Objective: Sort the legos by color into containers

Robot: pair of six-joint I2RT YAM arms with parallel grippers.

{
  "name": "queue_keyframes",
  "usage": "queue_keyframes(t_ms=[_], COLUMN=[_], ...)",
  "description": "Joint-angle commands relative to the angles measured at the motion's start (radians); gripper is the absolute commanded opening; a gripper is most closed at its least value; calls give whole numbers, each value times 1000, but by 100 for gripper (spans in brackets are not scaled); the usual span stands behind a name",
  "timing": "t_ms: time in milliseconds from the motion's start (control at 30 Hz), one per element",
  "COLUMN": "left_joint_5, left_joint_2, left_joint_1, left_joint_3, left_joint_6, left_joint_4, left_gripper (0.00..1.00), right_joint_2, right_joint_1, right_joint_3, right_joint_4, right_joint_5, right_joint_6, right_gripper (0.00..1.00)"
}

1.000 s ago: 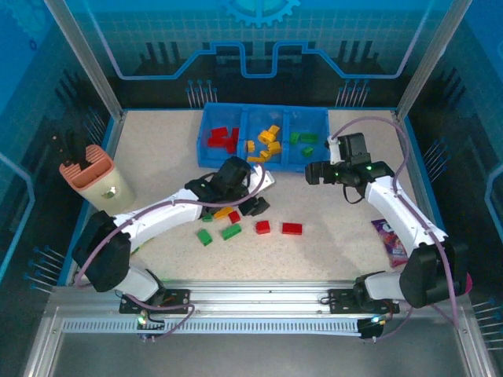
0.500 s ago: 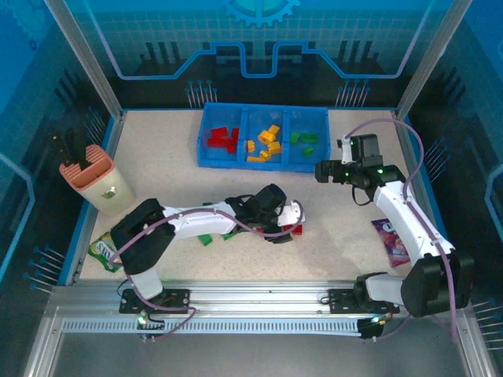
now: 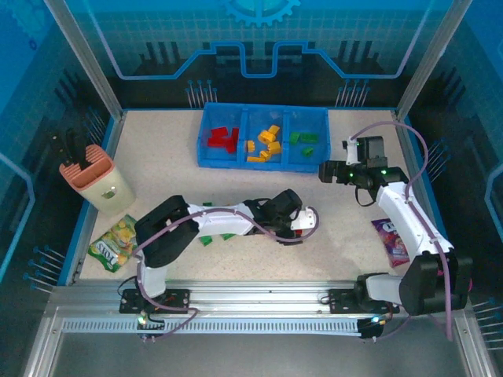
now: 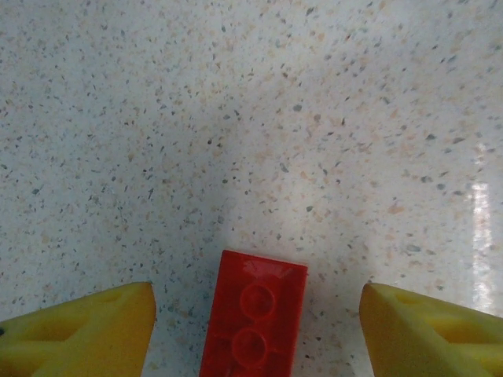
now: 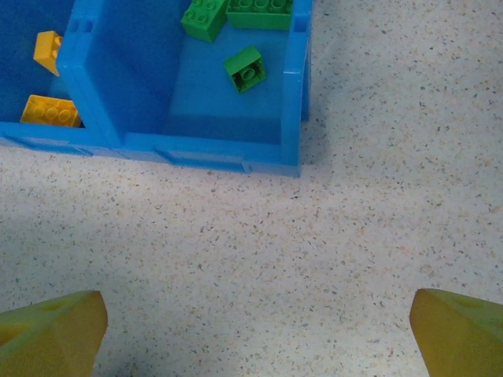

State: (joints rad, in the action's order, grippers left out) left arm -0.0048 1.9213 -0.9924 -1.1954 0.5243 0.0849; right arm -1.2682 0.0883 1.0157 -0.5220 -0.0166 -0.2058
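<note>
On the speckled table (image 3: 169,169), well apart from the blue tray (image 3: 202,146), a red lego (image 4: 253,322) is framed untouched between the parted jaws of the left gripper (image 4: 257,294), judged light, rigid and slick, best pinched across its long sides; the right gripper (image 5: 257,314) is held spread wide.

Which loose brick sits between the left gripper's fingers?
The red brick, lying untouched between fingers of the open left gripper; green bricks lie back beside its arm.

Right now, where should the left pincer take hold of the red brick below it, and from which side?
Grip the red brick across its two long side faces, coming straight down from above. It lies flat, hollow underside up, its long axis running along the gap of the open left pincer, with bare table on both sides.
</note>
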Motion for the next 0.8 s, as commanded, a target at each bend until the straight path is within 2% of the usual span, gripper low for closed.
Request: queue_keyframes(t_ms=[0,167,400,433,567,700,767], left_joint_5=[-15,-8,-58,-61,-67,-99,-63], left_joint_2=[31,65,107,113,117,92,27], left_joint_1=[-5,-5,-2,-2,-2,5,38], left_joint_3=[-36,-69,-86,-91,-95,-74,-47], left_joint_6=[22,19,-4,-8,-28,-59,-110], left_joint_4=[60,147,181,183,176,154,129], left_gripper=[69,65,56,52,25,15,14], right_joint_2=[1,-6,-6,-6,-4,6,14], right_joint_1=[-19,-25,-27,-26,-26,-26,-27], right_joint_3=[-16,-17,-17,-17,-13,-18,-23], right_joint_4=[14,19,17,16,8,7,15], right_joint_5=[-25,-31,-29,-28,-20,-27,-43], right_joint_6=[-11,-13,-15,-14,-15,-11,-9], right_gripper=[100,100,100,100,100,100,100])
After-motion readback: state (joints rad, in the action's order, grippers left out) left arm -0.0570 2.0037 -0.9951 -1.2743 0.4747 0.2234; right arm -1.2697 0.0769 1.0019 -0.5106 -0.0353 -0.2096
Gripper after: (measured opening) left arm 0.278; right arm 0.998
